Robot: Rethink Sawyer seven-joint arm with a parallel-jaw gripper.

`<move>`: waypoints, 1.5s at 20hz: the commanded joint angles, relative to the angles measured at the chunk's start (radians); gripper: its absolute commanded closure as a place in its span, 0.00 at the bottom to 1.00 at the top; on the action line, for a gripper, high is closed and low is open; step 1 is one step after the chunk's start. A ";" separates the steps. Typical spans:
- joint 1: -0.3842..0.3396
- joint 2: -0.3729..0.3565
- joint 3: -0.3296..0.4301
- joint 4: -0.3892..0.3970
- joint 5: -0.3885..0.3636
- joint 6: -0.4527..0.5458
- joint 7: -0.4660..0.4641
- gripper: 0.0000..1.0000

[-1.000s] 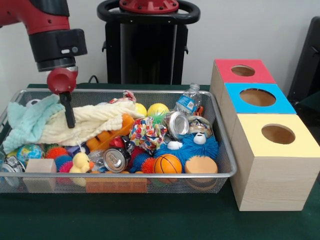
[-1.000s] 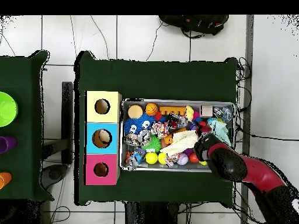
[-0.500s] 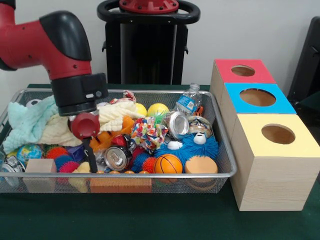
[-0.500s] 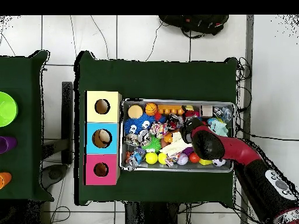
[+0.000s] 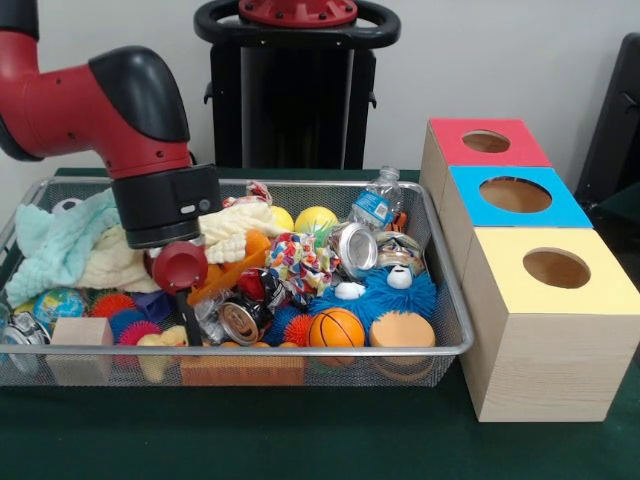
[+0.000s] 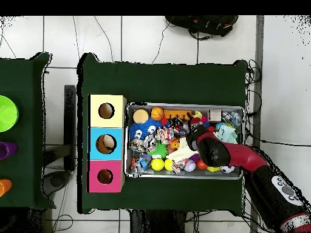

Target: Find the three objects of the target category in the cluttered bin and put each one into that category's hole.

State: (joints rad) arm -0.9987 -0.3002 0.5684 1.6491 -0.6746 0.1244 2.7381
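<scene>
The wire bin (image 5: pixel 452 300) is packed with clutter: a crushed can (image 5: pixel 240 322), a second can (image 5: pixel 352 248), a small basketball (image 5: pixel 335 327), a blue furry toy (image 5: pixel 385 293), yellow balls (image 5: pixel 316 219), a water bottle (image 5: pixel 377 202) and a multicoloured fabric ball (image 5: pixel 298 262). My gripper (image 5: pixel 190 325) reaches down into the front left of the pile, right beside the crushed can and a yellow duck (image 5: pixel 160 342). Its tip is sunk among the objects. In the overhead view the gripper sticks out just past the black wrist.
Three wooden boxes stand beside the bin, with a red top (image 5: pixel 485 142), a blue top (image 5: pixel 515 195) and a yellow top (image 5: pixel 555 268), each with a round hole. Cream cloth (image 5: pixel 235 225) and mint cloth (image 5: pixel 60 245) lie at the bin's back left. A wooden block (image 5: pixel 80 335) sits front left.
The arm swung from the cloths at the bin's back left toward the front middle and lowered into the clutter. The crushed can beside it shifted slightly.
</scene>
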 commanded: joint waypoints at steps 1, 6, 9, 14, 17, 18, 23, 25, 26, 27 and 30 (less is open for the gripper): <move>-0.011 0.023 -0.023 -0.092 -0.074 0.000 -0.118 0.00; -0.019 -0.001 -0.013 -0.068 -0.058 0.009 -0.110 0.00; -0.041 -0.008 0.015 -0.058 -0.050 0.025 -0.127 0.00; -0.071 0.000 0.036 -0.061 -0.057 0.036 -0.152 0.00; -0.115 -0.016 0.054 -0.027 -0.070 0.056 -0.191 0.00; -0.137 -0.015 0.067 -0.021 -0.074 0.070 -0.214 0.00; -0.183 -0.021 0.092 0.004 -0.089 0.093 -0.249 0.00; -0.180 -0.026 0.094 0.003 -0.087 0.097 -0.240 0.00; -0.178 -0.025 0.095 0.001 -0.087 0.099 -0.236 0.00; -0.177 -0.025 0.096 -0.001 -0.089 0.098 -0.233 0.00; -0.164 -0.028 0.090 -0.006 -0.094 0.091 -0.214 0.00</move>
State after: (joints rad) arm -1.1583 -0.3034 0.6226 1.6575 -0.6987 0.1245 2.7381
